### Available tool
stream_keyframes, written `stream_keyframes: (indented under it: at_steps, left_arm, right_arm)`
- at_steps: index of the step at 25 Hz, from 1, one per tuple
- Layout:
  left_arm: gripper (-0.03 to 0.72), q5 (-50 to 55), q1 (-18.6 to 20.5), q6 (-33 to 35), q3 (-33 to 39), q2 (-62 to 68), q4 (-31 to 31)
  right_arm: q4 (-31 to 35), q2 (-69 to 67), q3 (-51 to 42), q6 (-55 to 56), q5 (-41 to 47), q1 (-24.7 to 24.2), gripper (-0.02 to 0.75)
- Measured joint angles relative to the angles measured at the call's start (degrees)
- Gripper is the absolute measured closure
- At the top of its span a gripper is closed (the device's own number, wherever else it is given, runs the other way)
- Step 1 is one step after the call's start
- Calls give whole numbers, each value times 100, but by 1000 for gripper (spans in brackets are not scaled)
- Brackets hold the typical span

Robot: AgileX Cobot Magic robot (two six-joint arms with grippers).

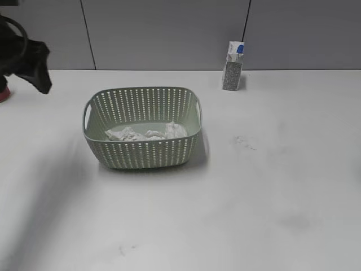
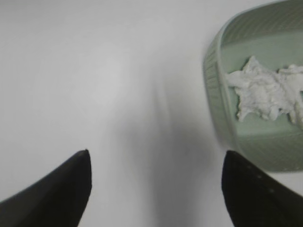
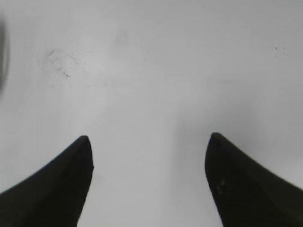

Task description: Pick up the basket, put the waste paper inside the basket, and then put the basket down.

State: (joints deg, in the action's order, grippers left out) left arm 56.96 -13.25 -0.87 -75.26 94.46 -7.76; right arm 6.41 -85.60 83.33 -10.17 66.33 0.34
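Basket (image 1: 144,129) sat on table (image 1: 271,186) centre-left of exterior frame, paper (image 1: 148,134) inside it, left gripper (image 2: 156,158) spread wide, empty, basket at its upper right, right gripper (image 3: 149,142) wide, empty, over bare table.

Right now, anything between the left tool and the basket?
Nothing. The left wrist view shows bare white table between the open left tool and the basket, waste paper inside.

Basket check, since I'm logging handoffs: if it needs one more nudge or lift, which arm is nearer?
Left, probably. The left gripper, open and empty, sees the basket holding the waste paper. The right gripper sees only the table.
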Motion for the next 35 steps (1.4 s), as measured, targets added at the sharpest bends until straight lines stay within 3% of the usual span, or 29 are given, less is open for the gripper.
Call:
stream_keyframes:
  at_steps: [6, 11, 18, 25, 29, 35]
  left_arm:
    - [48, 572, 822, 637, 48, -643, 96]
    - [63, 518, 1370, 720, 776, -1330, -28]
    - [87, 260, 1387, 743, 2419, -2921, -128]
    - [97, 361, 1387, 743, 3849, -4747, -284]
    - [97, 538, 1387, 729, 4381, -5827, -339]
    - [111, 563, 1387, 717, 4440, -7509, -362]
  right_arm:
    - [5, 1398, -1624, 0, -563, 0, 155]
    - [63, 2640, -3246, 0, -1083, 0, 156]
    - [94, 4380, -5032, 0, -1641, 0, 156]
    - [148, 5799, -5749, 10, -1666, 0, 156]
    - [148, 6340, -5749, 10, -1615, 0, 156]
    - [142, 6975, -5915, 10, -1268, 0, 156]
